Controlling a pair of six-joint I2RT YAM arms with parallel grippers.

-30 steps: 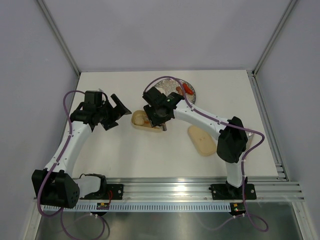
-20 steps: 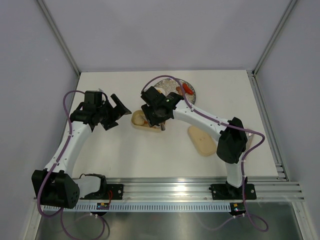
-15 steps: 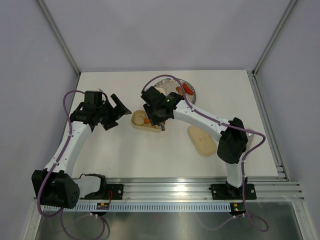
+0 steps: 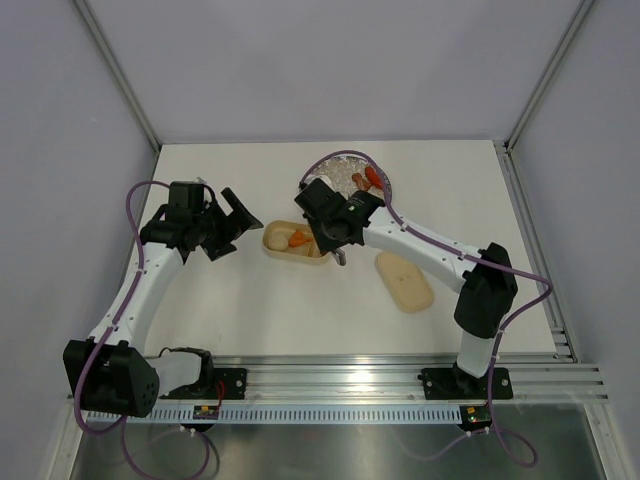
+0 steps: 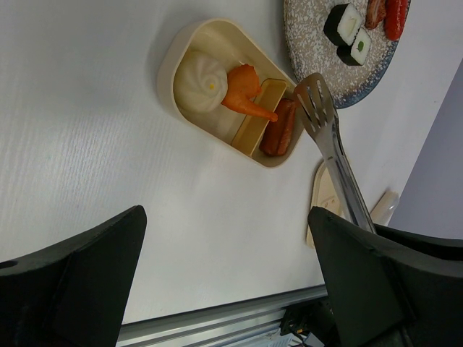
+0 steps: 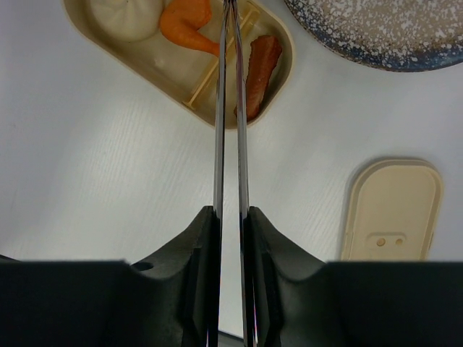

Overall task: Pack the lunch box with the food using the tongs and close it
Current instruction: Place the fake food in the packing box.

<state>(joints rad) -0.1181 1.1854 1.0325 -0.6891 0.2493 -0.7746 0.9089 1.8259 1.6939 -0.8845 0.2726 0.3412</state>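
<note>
- Right, the right gripper point(image 6: 229, 214) has swung back off the lunch box point(image 5: 165, 72) toward the plate point(image 5: 311, 36). A moment ago its wrist hung over the tray and hid the right part of it.
- It is clamped on the tongs point(image 6: 219, 130), and the squeeze has tightened. The two silver arms now run almost touching, with nothing that I can see between them.
- Seen from the left wrist, the tongs' head sits above the tray's right end, by the plate rim, and carries no food.
- Inside the tray lie the beige ball point(image 5: 197, 83) and the carrot piece point(image 5: 244, 90), whose thin end reaches a yellow divider point(image 5: 262, 114). One sausage point(image 5: 281, 129) lies in the compartment beyond it.
- With the arm out of the way the carrot shows plainly, so I take that drop as done.
- Left on the plate are the sushi rolls point(image 5: 346, 24) and the other sausages point(image 5: 387, 13). Packing looks roughly half done to me.
- The lid point(image 6: 394, 210) lies flat on the table, apart from the tray, so closing has not begun.
- The left gripper point(image 4: 232, 215) hangs with its jaws spread wide near the tray's left end, holding nothing, just as it did a second back.
- My guess is that the tongs must be let spring apart before they can take the next piece off the plate.
</note>
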